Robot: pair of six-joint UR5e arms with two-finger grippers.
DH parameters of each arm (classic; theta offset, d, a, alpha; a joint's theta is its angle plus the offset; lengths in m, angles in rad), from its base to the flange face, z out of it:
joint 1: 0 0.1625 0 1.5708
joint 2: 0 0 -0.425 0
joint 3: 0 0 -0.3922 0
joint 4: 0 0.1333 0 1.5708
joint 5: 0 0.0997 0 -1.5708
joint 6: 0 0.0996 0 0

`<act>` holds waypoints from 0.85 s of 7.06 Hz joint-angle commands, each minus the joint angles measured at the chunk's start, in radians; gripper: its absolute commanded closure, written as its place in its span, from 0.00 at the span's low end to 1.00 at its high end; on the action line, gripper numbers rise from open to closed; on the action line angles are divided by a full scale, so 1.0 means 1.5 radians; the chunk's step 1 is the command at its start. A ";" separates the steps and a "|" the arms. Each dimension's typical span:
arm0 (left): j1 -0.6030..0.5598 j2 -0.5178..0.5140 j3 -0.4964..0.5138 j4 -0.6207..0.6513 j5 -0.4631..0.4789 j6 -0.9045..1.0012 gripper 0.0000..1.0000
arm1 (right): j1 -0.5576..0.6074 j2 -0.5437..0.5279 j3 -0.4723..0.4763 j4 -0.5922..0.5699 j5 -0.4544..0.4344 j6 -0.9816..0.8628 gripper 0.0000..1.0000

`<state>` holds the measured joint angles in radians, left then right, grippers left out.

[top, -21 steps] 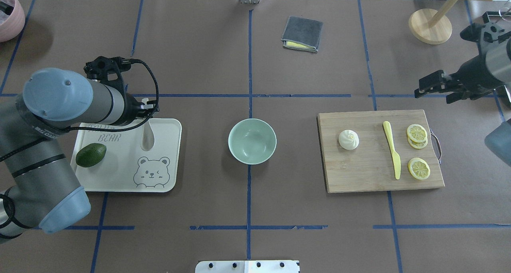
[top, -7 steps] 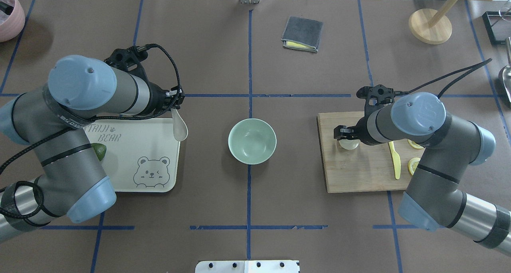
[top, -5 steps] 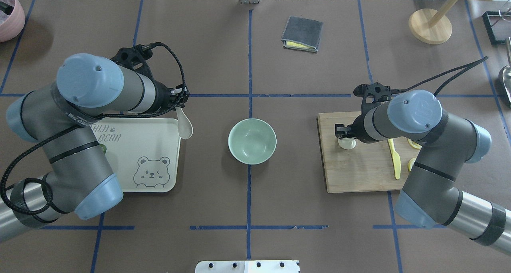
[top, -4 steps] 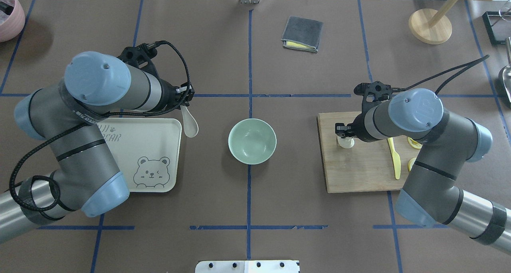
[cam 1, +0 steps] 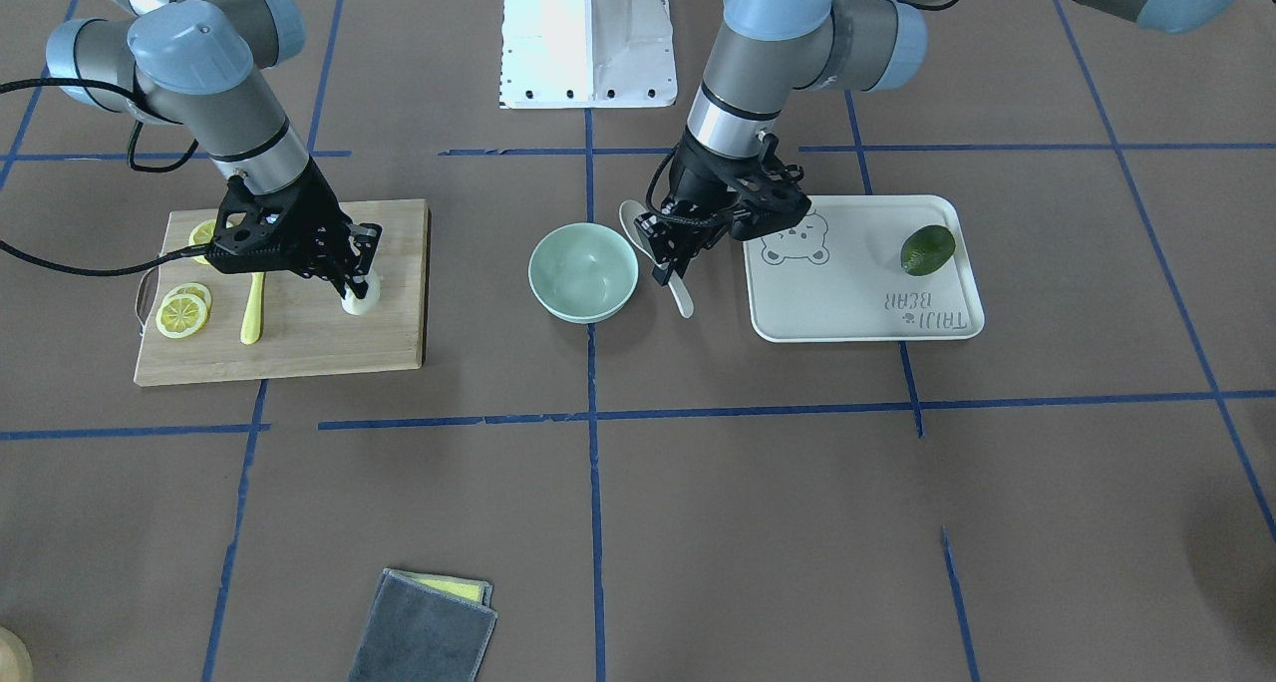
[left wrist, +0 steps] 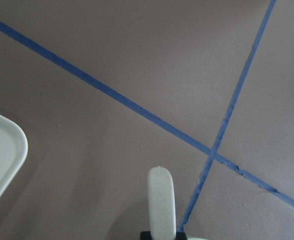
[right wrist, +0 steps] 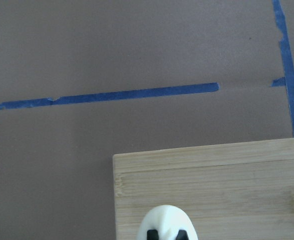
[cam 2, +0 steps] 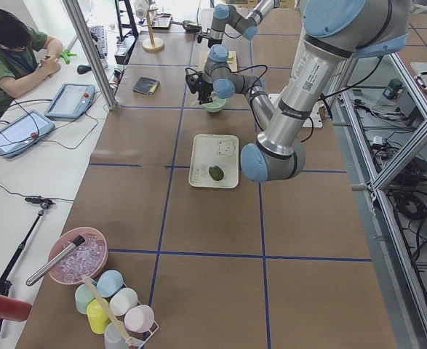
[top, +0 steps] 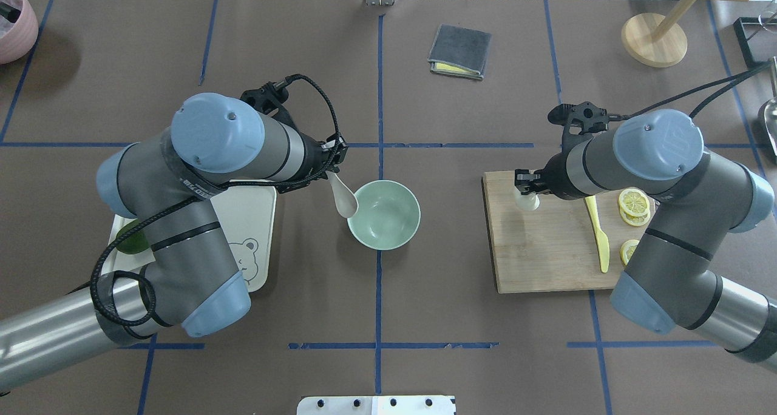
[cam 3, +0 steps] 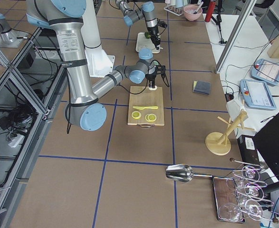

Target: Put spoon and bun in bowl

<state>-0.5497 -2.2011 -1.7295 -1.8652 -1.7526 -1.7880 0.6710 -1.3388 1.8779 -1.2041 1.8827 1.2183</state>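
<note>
Overhead exterior view: both items are in transit and neither has been delivered. The spoon (top: 344,199) is off-white with a short thick handle and a deep oval scoop. The left end effector (top: 332,173) is clamped on its handle and holds it tilted, scoop toward the bowl (top: 391,224). From above, the scoop overlaps the bowl's rim on the robot's left. The front-facing view shows it raised off the surface (top: 425,293), just beside that rim and not inside.

The bowl is pale mint green and empty. It stands between the tray (top: 258,212) and the cutting board (top: 546,251).

The bun (top: 528,202) is small, white and rounded. It sits in the closed fingers of the right end effector (top: 525,190), over the board's corner nearest the bowl and well apart from the bowl itself. Whether it has cleared the wood cannot be told.

The next move probably calls for a short shift of the spoon over the bowl's opening, then lowering it and letting go. The bun must be lifted and carried across the gap, most likely after the left arm has left the bowl.
</note>
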 commanded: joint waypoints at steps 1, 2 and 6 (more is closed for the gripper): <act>0.028 -0.026 0.059 -0.063 0.005 -0.038 1.00 | 0.012 0.001 0.020 0.001 0.006 0.003 1.00; 0.029 -0.029 0.067 -0.066 0.005 -0.039 1.00 | 0.012 0.002 0.020 0.002 0.006 0.005 1.00; 0.028 -0.034 0.070 -0.068 0.005 -0.031 0.00 | 0.012 0.002 0.025 0.006 0.006 0.007 1.00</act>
<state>-0.5077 -2.2497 -1.6247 -1.9667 -1.7457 -1.8433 0.6894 -1.3361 1.9112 -1.1980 1.8921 1.2275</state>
